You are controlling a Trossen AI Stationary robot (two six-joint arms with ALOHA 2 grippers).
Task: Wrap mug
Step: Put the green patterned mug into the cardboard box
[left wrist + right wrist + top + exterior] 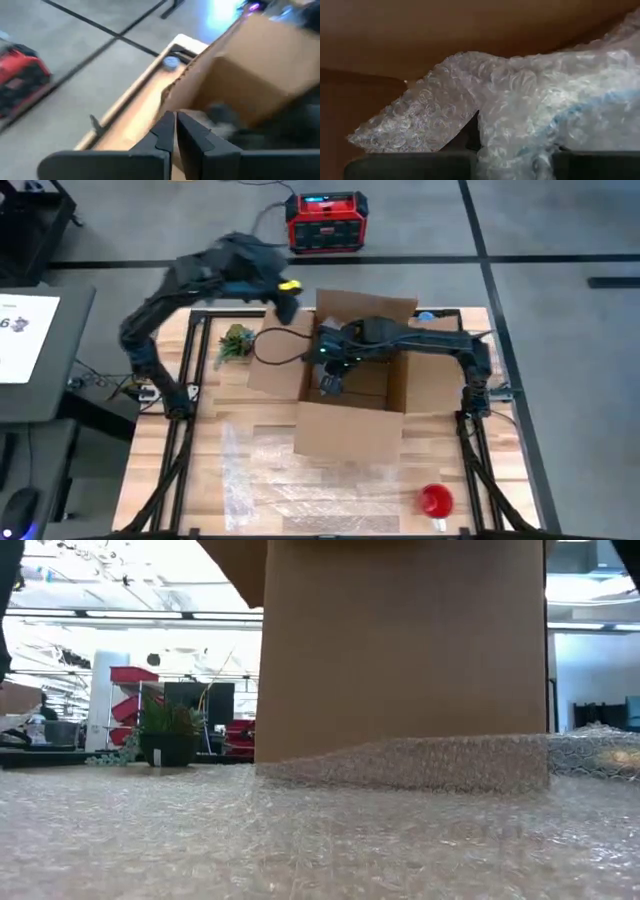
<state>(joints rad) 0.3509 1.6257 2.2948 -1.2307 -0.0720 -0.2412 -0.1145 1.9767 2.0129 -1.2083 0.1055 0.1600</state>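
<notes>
Both grippers checked: right gripper (331, 383) down inside cardboard box (350, 430), clenched on bubble-wrapped mug (540, 110), so lower it gently onto the box's bottom before letting go; left gripper (175, 131) clenched empty above box's rear flap.

box (350, 430) brown | bubble wrap (300, 490) clear, dimpled | cup (435, 500) red | plant (236, 343) green

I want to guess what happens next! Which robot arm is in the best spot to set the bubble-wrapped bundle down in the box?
Probably the right. Its claw is inside the cardboard box, against the bubble-wrapped bundle. The left claw is shut, up above the box's back edge.
</notes>
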